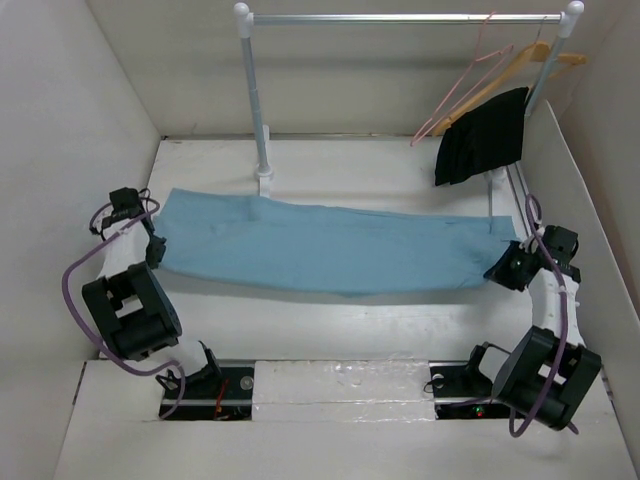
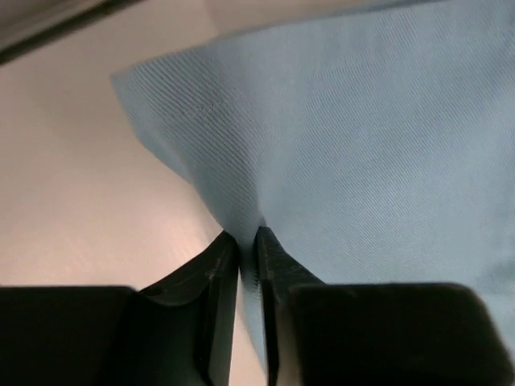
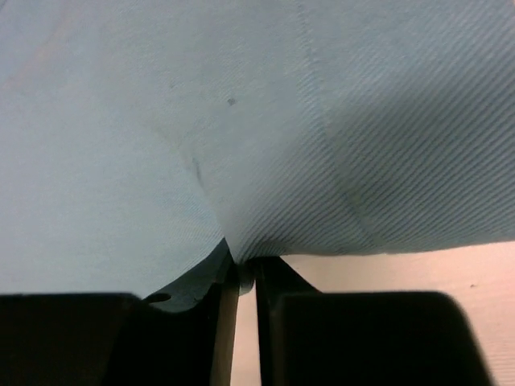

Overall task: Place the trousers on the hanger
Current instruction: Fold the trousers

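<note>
The left hand [image 1: 155,248] is clamped on the left end of the trousers [image 1: 330,248]; its wrist view shows the two fingers nearly together with a fold of pale blue cloth pinched between them. The right hand [image 1: 503,268] is clamped the same way on the right end, its fingers drawn close on a gathered edge of the fabric.

The trousers hang spread between the two hands, just over the worktop [image 1: 330,330]. Their long axis runs left to right across the middle, and the near edge sags a little.

Each arm reaches out and forward from its base at the near edge, bent at the elbow, with its hand turned inward toward the cloth.

The rail [image 1: 400,17] stands at the far side. At its right end hang a pink hanger [image 1: 470,85], a wooden hanger [image 1: 520,62] and a black garment [image 1: 482,137]. These lie beyond the trousers and to the right, so the right hand is much the nearer. The coming move likely has to lay the cloth flat on the worktop where it is and let it go.
</note>
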